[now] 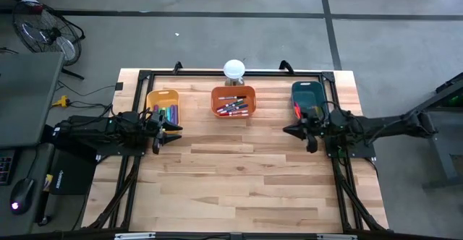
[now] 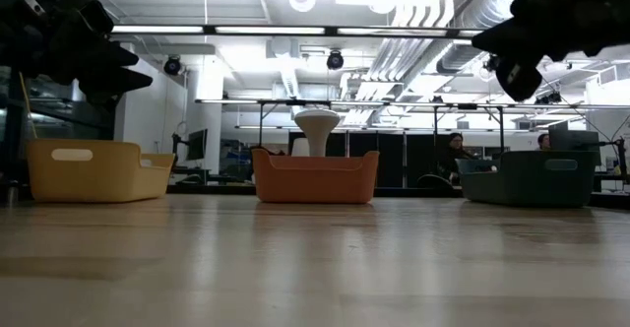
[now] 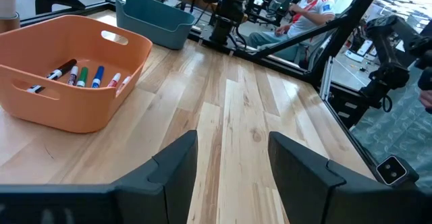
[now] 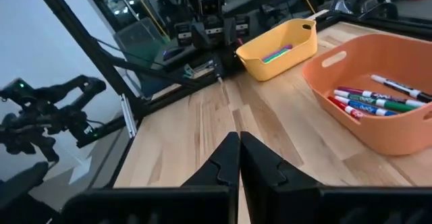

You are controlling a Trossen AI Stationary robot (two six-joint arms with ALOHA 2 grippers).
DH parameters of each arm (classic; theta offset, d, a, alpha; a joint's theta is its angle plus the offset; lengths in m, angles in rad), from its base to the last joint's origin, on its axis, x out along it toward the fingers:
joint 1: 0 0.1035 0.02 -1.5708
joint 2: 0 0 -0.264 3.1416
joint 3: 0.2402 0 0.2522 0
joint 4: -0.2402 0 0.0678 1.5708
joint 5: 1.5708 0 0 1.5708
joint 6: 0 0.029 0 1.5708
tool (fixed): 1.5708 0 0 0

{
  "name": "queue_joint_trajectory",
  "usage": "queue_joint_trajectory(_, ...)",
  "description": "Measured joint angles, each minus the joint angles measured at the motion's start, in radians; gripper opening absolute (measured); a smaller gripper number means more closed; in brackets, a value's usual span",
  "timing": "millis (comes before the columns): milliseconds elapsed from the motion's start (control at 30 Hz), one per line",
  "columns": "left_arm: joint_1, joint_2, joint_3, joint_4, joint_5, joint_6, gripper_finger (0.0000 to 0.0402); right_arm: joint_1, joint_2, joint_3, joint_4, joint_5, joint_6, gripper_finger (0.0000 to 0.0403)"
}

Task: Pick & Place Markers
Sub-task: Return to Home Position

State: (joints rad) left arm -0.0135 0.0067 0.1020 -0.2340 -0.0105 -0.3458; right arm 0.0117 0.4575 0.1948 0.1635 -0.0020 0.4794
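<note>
Hovering over the left side of the table, the left gripper hangs just in front of the yellow bin. Its fingers are spread apart with nothing between them. The right gripper hangs over the right side, just in front of the teal bin. Its fingers are pressed together and grasp nothing. The two grippers point inward at each other and are well apart. In the low view both sit higher than the bins' rims.

Every marker in view lies inside a bin. The markers in the orange bin, which stands in the middle of the row, form a loose heap of red, blue, green and white-bodied sticks on its floor. The yellow bin holds a few, purple and green among them, lying side by side toward its near end. The teal bin shows a red one at its near left corner; the right arm partly covers the rest of that bin.

A white object stands just behind the orange bin at the table's far edge. A person sits beyond the table in the left wrist view.
</note>
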Motion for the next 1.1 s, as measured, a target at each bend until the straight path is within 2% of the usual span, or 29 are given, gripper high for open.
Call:
queue_joint_trajectory(267, 0.000, 0.000, 0.000, 0.000, 0.000, 0.000, 0.0178, 0.025, -0.141, -0.088, 0.022, 0.059, -0.013, 0.0000)
queue_joint_trajectory(467, 0.000, 0.000, 0.000, 0.000, 0.000, 0.000, 0.0178, 0.029, -0.211, -0.128, 0.009, 0.057, -0.019, 0.0000)
queue_joint_trajectory(767, 0.000, 0.000, 0.000, 0.000, 0.000, 0.000, 0.0178, 0.029, -0.263, -0.129, -0.033, 0.070, -0.061, 0.0000)
queue_joint_trajectory(1100, 0.000, 0.000, 0.000, 0.000, 0.000, 0.000, 0.0178, 0.029, -0.269, -0.129, -0.054, 0.102, -0.032, 0.0000)
